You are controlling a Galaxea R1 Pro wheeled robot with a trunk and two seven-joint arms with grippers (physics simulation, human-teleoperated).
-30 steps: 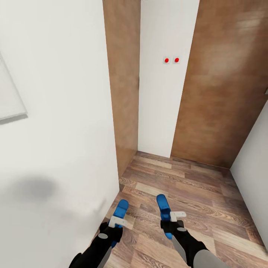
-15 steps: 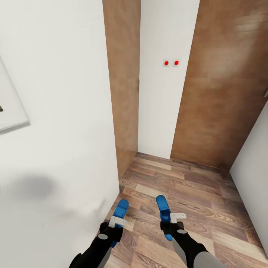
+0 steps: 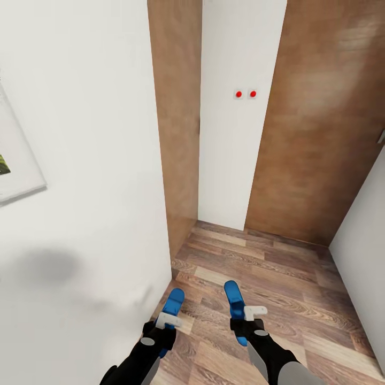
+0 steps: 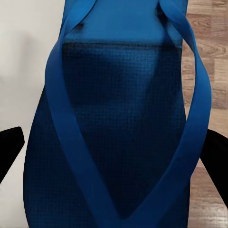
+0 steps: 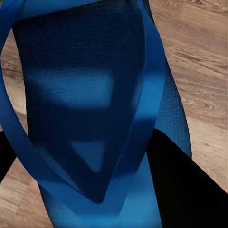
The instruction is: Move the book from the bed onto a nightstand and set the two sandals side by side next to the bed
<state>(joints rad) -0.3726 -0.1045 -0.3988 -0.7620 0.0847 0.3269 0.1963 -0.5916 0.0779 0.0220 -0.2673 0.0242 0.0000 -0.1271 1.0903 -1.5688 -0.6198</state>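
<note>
Left gripper point(image 3: 167, 320): we grip one blue sandal point(image 3: 173, 302).
Right gripper point(image 3: 247, 316): grips the other sandal point(image 3: 233, 299).
12 o'clock: white wall panel point(image 3: 230, 160), wood-panelled walls point(image 3: 315, 133) block us.
9 o'clock: white wall point(image 3: 91, 176) close.

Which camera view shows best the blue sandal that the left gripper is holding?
The left wrist view: the left sandal is seen close, with its textured sole and V-shaped straps, between the dark fingers. The head view gives it small, sticking forward from the left gripper above the wood floor, beside the white wall.
</note>
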